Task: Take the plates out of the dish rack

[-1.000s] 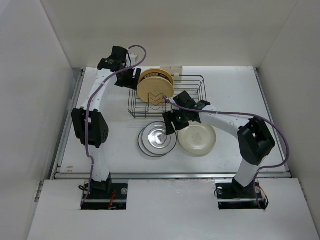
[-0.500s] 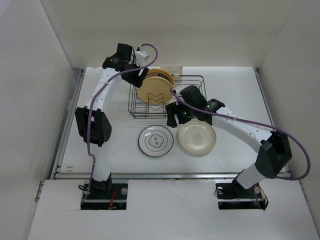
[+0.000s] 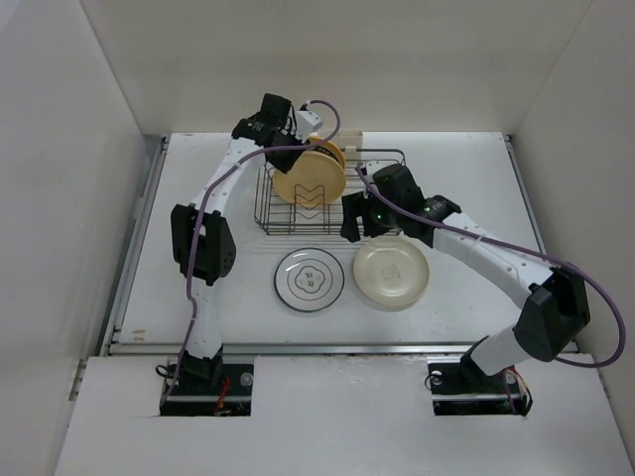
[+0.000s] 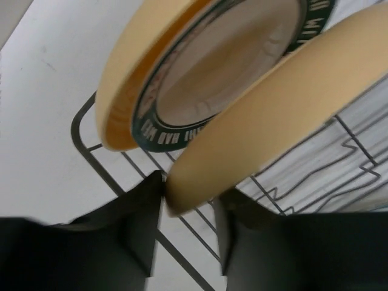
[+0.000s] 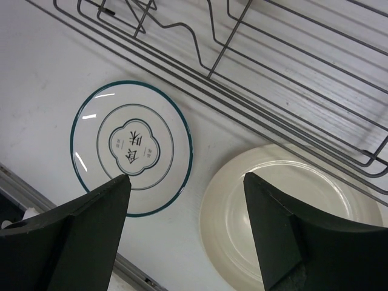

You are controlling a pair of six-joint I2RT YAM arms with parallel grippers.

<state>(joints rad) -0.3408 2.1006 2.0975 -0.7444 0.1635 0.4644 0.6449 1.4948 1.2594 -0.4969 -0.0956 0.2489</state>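
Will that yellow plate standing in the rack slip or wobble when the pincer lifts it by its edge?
The yellow plate looks stiff and smooth, so it probably won't bend but might slide between the left pincer's fingers. Held only at its rim, it would likely swing. The teal-rimmed plate stands right beside it, so they may clink.

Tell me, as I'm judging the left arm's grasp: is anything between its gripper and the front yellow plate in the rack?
Nothing visible does. The left gripper straddles the rim of the front yellow plate; the teal-rimmed plate stands behind it.
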